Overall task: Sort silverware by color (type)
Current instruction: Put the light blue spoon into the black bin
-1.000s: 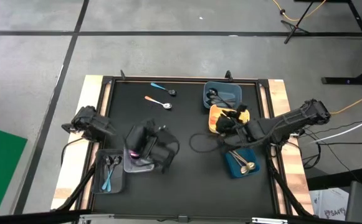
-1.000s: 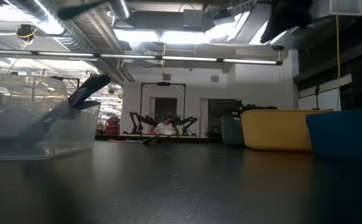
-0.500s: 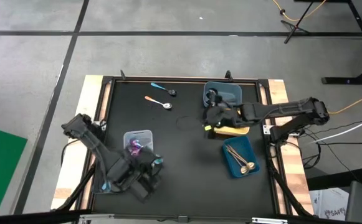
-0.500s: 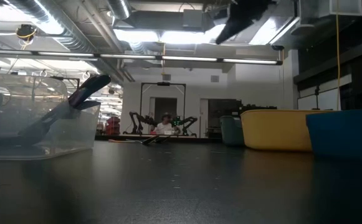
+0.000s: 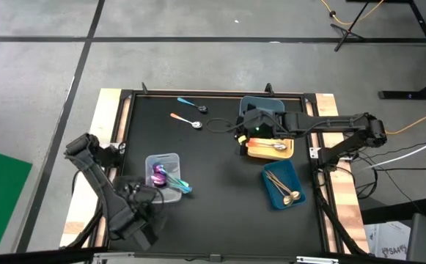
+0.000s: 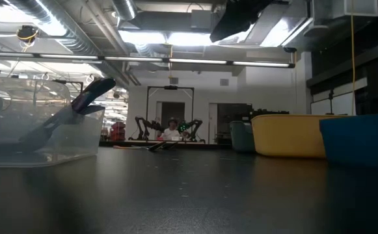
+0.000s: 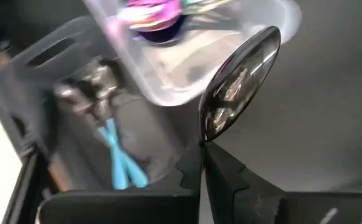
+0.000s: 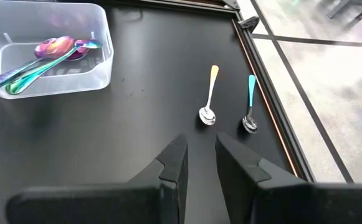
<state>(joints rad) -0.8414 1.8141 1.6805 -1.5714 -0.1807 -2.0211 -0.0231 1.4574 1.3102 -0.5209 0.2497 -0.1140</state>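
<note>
Left gripper (image 7: 202, 155) pinching a glossy mirror-bowled silver spoon (image 7: 240, 81) beside clear plastic tray (image 7: 168, 93); right gripper (image 8: 199, 158) spread, empty, over matte black table (image 8: 137, 118).

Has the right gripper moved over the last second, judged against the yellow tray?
Yes. The right gripper has travelled from above the yellow tray toward the table's left side, reaching the tray's far-left corner.

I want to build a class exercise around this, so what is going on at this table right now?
A two-armed robot is sorting small spoons into trays. The left gripper, shut on a silver spoon, is at the table's front left corner by a clear tray of iridescent spoons. The right gripper, open and empty, hangs mid-table by the yellow tray. An orange-handled spoon and a teal-handled spoon lie unsorted near the far edge.
</note>
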